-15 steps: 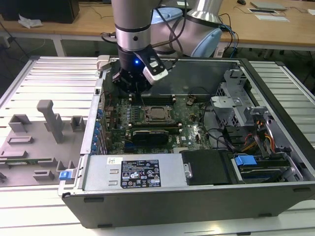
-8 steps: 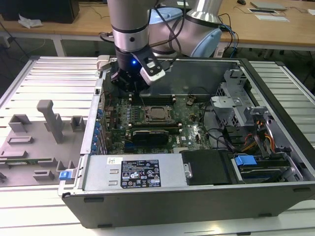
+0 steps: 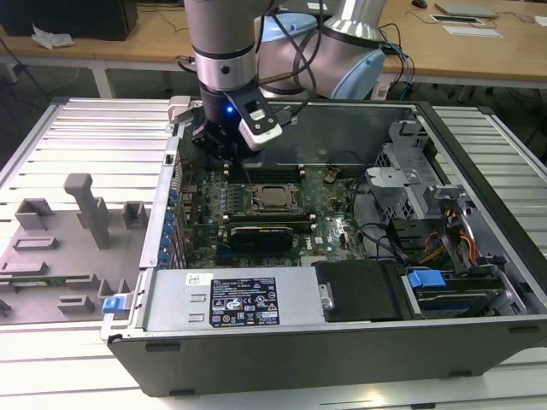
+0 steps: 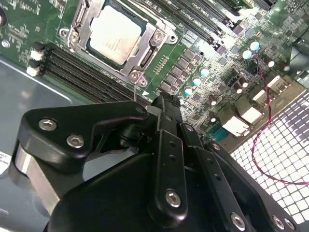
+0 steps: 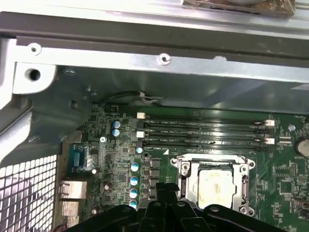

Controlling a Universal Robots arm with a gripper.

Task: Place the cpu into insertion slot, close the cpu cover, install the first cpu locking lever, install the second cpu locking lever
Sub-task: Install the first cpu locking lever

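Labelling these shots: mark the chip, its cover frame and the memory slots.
chip (image 4: 115, 35), second wrist view, middle of its silvery top.
cover frame (image 5: 186, 186), first wrist view, a side bar.
memory slots (image 5: 203, 130), first wrist view, mid-length.

My claw (image 3: 224, 143) hangs inside the open computer case (image 3: 342, 363), low over the far part of the green motherboard (image 3: 333, 205), toward the exterior view's left. The cpu (image 3: 275, 196) lies at the board's middle, just nearer than my claw and apart from it.
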